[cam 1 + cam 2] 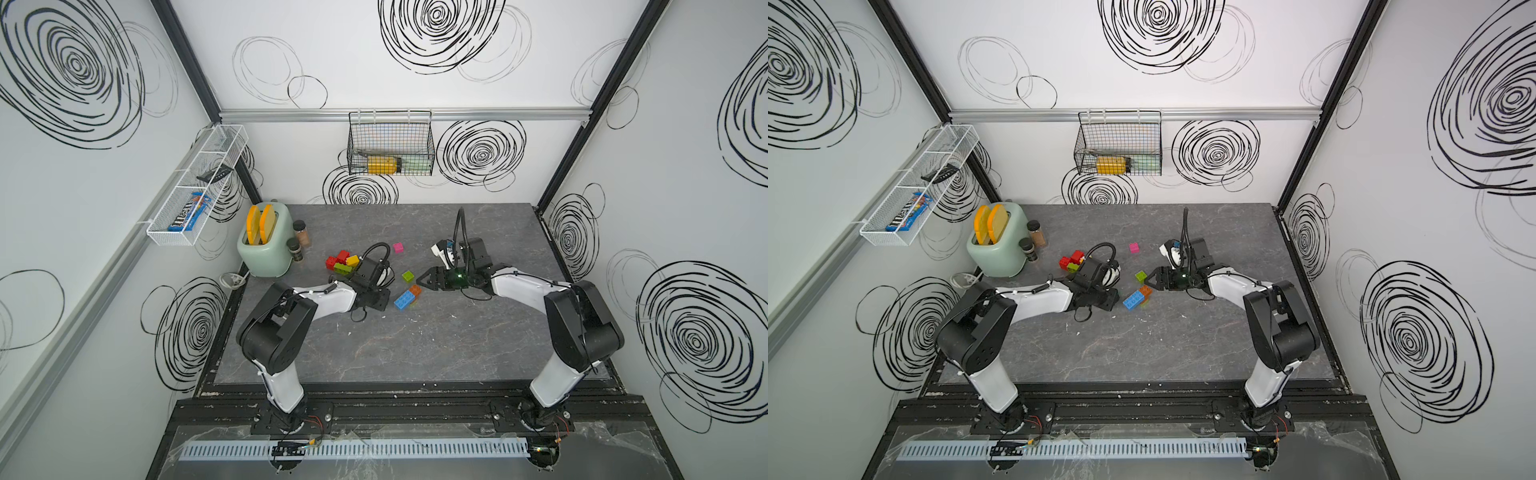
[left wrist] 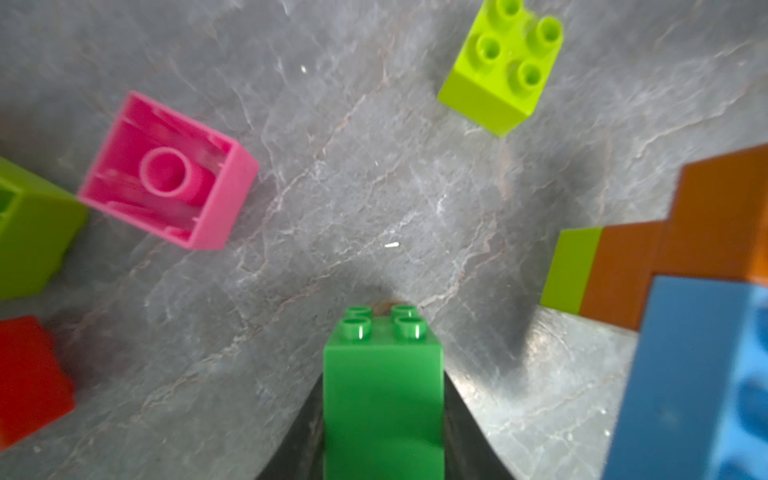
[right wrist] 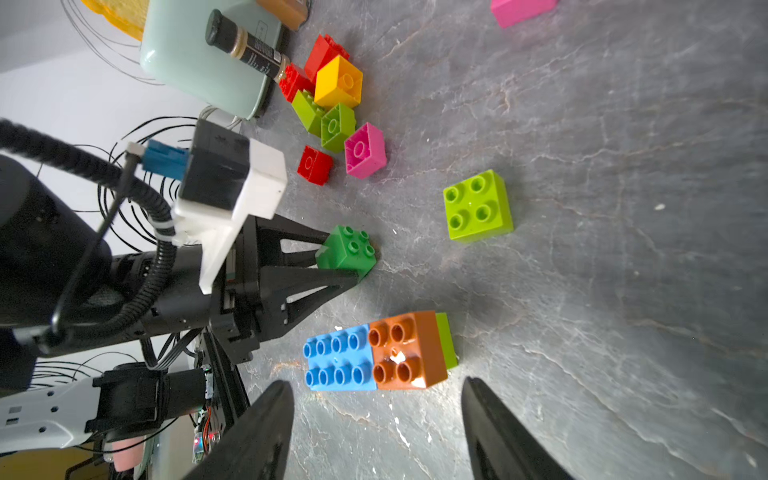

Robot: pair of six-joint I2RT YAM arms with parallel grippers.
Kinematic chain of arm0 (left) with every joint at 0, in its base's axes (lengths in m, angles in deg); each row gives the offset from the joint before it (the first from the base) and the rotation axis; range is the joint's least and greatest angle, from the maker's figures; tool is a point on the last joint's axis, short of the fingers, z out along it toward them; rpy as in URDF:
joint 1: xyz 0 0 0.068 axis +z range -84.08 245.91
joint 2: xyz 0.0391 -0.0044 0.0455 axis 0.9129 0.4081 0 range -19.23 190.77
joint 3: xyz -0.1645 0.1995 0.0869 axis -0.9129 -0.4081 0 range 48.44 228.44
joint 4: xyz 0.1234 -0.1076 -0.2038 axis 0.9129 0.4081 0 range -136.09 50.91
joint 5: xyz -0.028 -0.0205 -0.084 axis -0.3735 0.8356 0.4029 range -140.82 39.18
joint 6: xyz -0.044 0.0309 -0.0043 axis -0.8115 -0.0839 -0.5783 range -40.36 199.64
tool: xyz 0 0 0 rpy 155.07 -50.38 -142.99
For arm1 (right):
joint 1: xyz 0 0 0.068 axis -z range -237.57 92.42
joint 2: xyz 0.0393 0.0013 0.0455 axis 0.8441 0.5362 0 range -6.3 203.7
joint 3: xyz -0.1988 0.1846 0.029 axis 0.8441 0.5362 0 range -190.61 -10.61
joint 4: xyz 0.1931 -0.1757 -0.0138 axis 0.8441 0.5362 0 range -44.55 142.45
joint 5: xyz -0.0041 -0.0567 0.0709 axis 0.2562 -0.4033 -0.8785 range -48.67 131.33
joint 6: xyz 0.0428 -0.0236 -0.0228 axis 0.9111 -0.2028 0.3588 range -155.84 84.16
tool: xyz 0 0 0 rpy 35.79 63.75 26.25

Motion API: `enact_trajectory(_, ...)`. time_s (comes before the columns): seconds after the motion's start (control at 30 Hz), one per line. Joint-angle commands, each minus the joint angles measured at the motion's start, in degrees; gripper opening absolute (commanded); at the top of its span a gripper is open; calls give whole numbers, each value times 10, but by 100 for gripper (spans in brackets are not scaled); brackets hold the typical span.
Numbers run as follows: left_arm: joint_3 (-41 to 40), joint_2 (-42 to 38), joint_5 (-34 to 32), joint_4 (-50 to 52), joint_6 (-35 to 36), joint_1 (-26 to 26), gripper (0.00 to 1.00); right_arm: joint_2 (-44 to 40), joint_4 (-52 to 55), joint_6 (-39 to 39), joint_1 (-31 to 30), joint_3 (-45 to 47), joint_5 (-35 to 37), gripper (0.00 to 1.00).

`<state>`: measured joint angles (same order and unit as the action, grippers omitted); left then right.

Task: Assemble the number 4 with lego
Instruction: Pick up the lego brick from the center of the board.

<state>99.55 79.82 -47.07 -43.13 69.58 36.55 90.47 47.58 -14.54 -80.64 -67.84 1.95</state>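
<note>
My left gripper [image 3: 353, 266] is shut on a green square lego brick [image 2: 382, 374], held low over the table with its studs pointing away from the wrist. A joined piece lies beside it: a blue oblong brick [image 1: 404, 299], an orange square [image 1: 414, 289] and a lime brick [image 3: 446, 340] beneath the orange one. My right gripper [image 1: 420, 279] hovers open just short of this piece, with nothing between its fingers. A loose lime square [image 1: 408, 275] and a pink brick [image 1: 398, 247] sit further back. Red [image 1: 338, 258], yellow [image 1: 352, 260] and lime [image 1: 343, 268] bricks are piled to the left.
A mint toaster [image 1: 266, 245] with spice jars [image 1: 300, 232] stands at the back left corner, and its plug [image 1: 232, 280] lies by the table edge. A wire basket [image 1: 390, 143] hangs on the back wall. A white shelf [image 1: 195, 187] is fixed to the left wall.
</note>
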Motion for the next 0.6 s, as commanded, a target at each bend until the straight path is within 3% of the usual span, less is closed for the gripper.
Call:
enact_trajectory(0.0, -27, -79, 1, -80, 5, 12, 0, -26, 38, 24, -17, -41, 15, 72)
enact_trajectory(0.13, -66, -156, 36, -171, 53, -14, 0, -26, 63, 25, -37, -79, 1, 79)
enact_trajectory(0.33, -164, -222, 68, -361, 207, -85, 0, -9, 103, 0, -48, -130, -61, 81)
enact_trajectory(0.4, -181, -227, 89, -417, 221, -90, 0, -10, 104, -15, -50, -131, -77, 81)
enact_trajectory(0.57, -169, -215, 103, -414, 218, -90, 0, -11, 114, -44, -53, -129, -107, 72)
